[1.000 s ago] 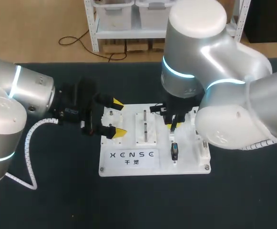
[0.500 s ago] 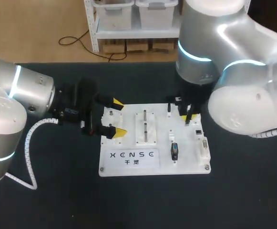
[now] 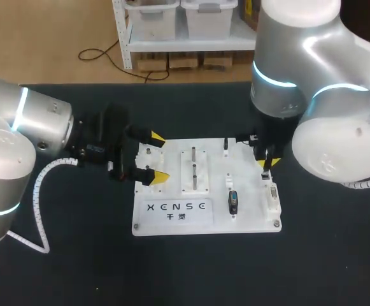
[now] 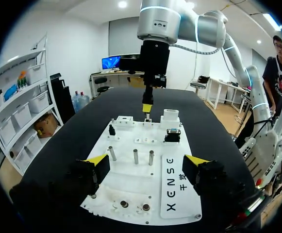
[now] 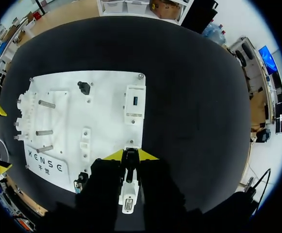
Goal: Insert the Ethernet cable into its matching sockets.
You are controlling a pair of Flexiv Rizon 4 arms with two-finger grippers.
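Pinching the Ethernet plug (image 5: 130,162) over the white board (image 3: 245,220)

The right gripper (image 3: 265,164) clamps what seems to be the plug between nearly closed yellow tips, at the board's right edge. The left gripper (image 3: 158,157) is spread wide over the left edge. Dark lettering (image 3: 176,207) marks the board.

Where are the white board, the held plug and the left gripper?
white board (image 3: 248,220), head view, bare surface near its corner.
Ethernet plug (image 5: 130,165), right wrist view, its dark body.
left gripper (image 4: 146,161), left wrist view, midway between its yellow tips.
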